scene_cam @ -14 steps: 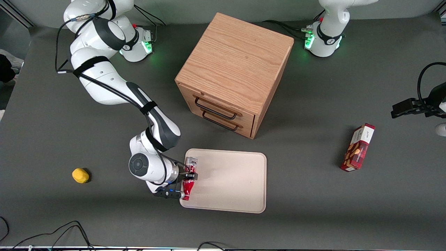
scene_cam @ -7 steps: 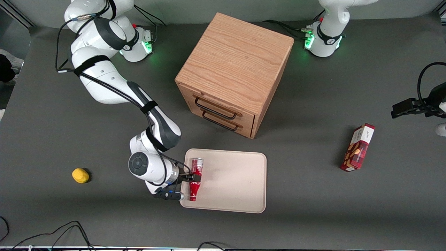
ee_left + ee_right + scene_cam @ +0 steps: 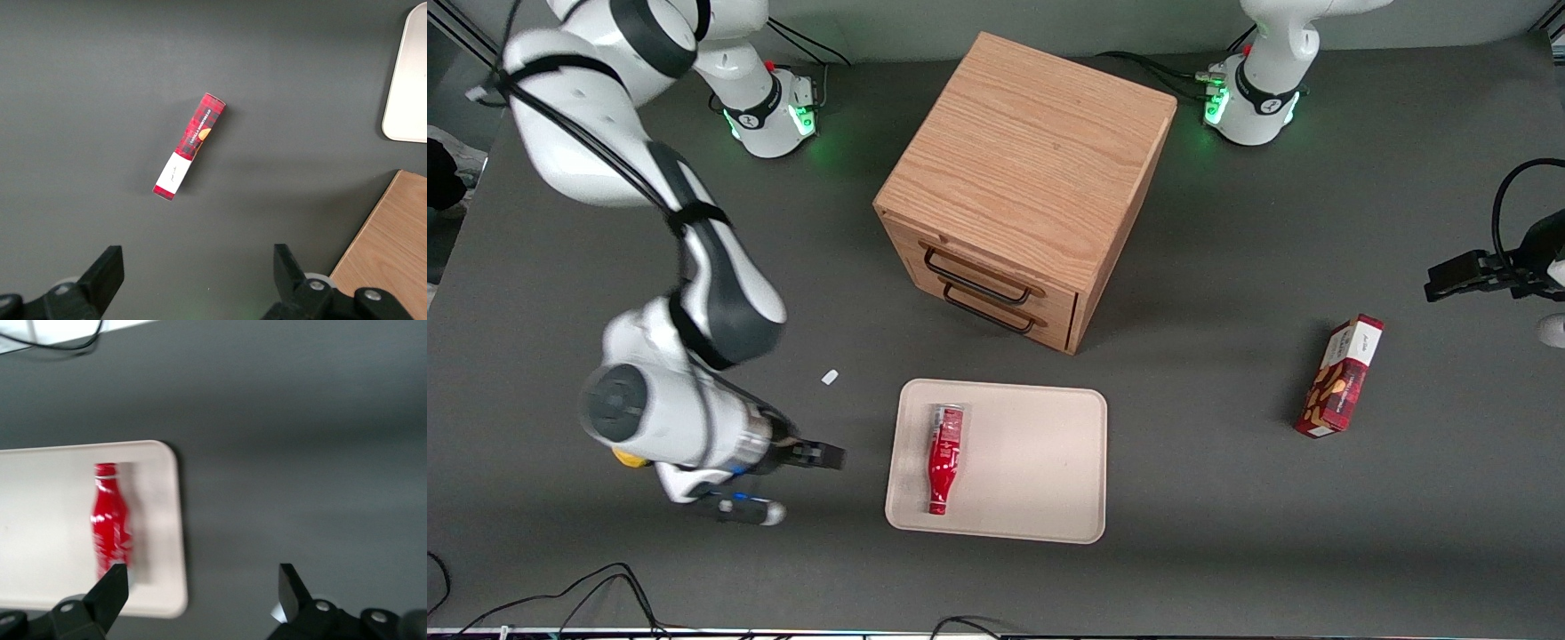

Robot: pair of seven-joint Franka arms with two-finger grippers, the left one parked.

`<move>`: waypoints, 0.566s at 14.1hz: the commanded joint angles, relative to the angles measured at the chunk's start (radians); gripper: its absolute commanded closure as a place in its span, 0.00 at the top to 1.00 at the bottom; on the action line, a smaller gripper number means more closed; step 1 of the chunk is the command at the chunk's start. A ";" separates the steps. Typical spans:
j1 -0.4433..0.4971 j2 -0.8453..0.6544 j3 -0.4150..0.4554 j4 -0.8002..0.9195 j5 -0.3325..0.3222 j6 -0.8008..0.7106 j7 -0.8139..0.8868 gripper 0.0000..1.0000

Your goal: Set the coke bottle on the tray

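Observation:
The red coke bottle (image 3: 944, 458) (image 3: 110, 520) lies on its side on the pale cream tray (image 3: 1032, 462) (image 3: 40, 520), close to the tray's edge toward the working arm's end, its cap pointing at the front camera. My gripper (image 3: 836, 458) (image 3: 203, 587) hovers over bare table beside that tray edge, clear of the bottle. Its fingers (image 3: 115, 587) stand wide open with nothing between them.
A wooden drawer cabinet (image 3: 1032, 178) stands farther from the front camera than the tray. A red snack box (image 3: 1341, 376) (image 3: 190, 145) lies toward the parked arm's end. A yellow object (image 3: 630, 459) shows partly under my wrist. A small white scrap (image 3: 830, 377) lies on the table.
The gripper has let go of the bottle and pulled back off the tray toward the working arm's end. The bottle now lies flat on the tray.

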 commanded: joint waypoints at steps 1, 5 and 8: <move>-0.040 -0.170 -0.045 -0.103 -0.001 -0.083 -0.116 1.00; -0.061 -0.400 -0.136 -0.232 0.086 -0.184 -0.147 1.00; -0.058 -0.626 -0.250 -0.442 0.226 -0.171 -0.241 1.00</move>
